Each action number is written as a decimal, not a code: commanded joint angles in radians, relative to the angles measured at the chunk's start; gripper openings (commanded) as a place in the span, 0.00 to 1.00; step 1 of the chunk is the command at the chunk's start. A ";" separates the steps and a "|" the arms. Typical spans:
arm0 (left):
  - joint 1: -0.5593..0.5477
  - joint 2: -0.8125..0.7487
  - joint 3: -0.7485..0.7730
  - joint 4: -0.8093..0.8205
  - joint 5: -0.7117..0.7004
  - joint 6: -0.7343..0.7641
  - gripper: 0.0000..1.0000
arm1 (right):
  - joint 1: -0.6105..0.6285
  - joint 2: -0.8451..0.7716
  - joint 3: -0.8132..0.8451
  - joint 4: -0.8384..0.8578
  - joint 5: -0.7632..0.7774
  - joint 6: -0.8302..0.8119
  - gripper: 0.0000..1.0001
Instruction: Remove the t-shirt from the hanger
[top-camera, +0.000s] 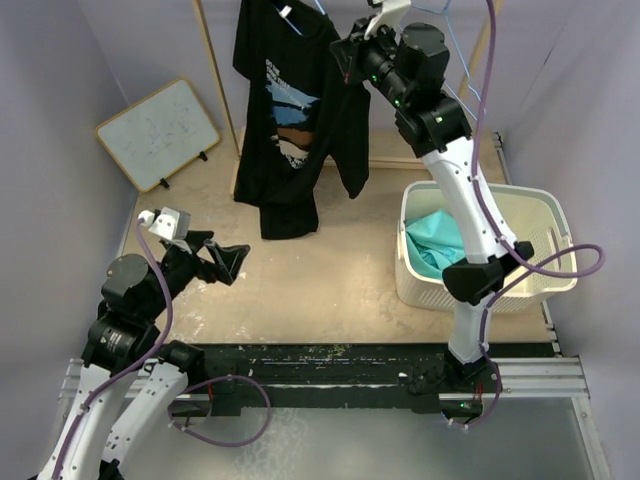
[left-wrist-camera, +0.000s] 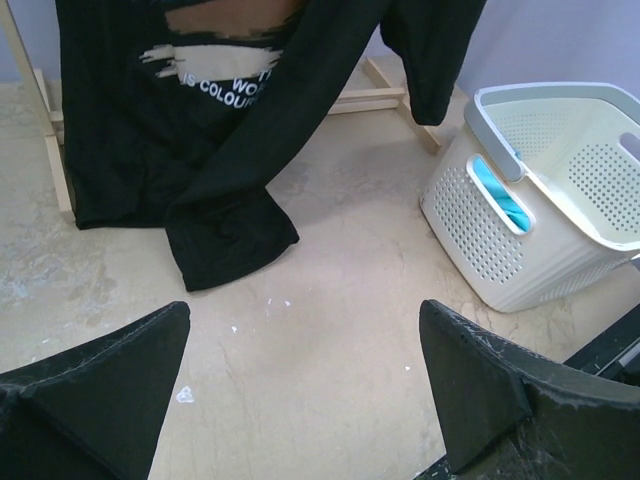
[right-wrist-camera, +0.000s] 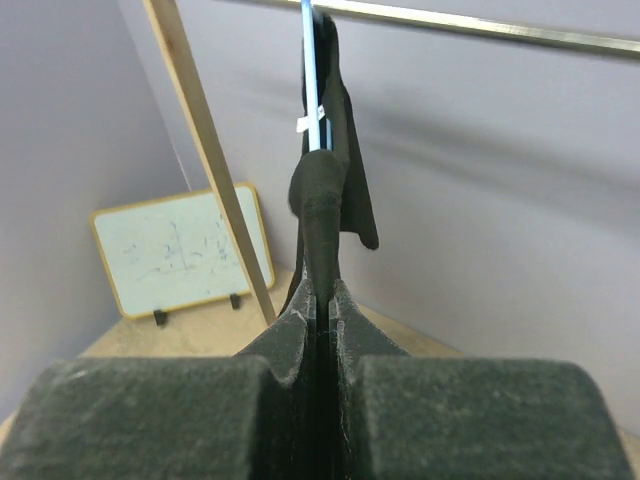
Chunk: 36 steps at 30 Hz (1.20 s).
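T-shirt (top-camera: 295, 110) hangs upper centre on its hanger (right-wrist-camera: 312, 80), not off yet; my right gripper (top-camera: 345, 60) pinches its shoulder, left gripper (top-camera: 222, 255) gapes wide, empty, lower left.

The t-shirt (top-camera: 290, 120) and hanger (right-wrist-camera: 312, 90) are cut off by the top edge; the whiteboard (top-camera: 158, 132) scribbles are illegible.

top cam looks down from high above the black printed fabric t-shirt (top-camera: 290, 130); left wrist cam faces its hem from low and well back, right wrist cam sits right against it looking up, all three share it
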 joint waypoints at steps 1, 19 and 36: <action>-0.001 -0.026 -0.003 0.069 0.011 -0.013 0.99 | -0.001 -0.072 0.041 0.132 0.009 0.009 0.00; 0.000 -0.141 -0.037 0.168 0.068 0.051 0.99 | -0.001 -0.623 -0.710 0.021 -0.361 0.089 0.00; 0.000 -0.092 0.143 0.311 0.133 0.143 0.92 | 0.001 -0.754 -1.035 -0.131 -0.868 0.046 0.00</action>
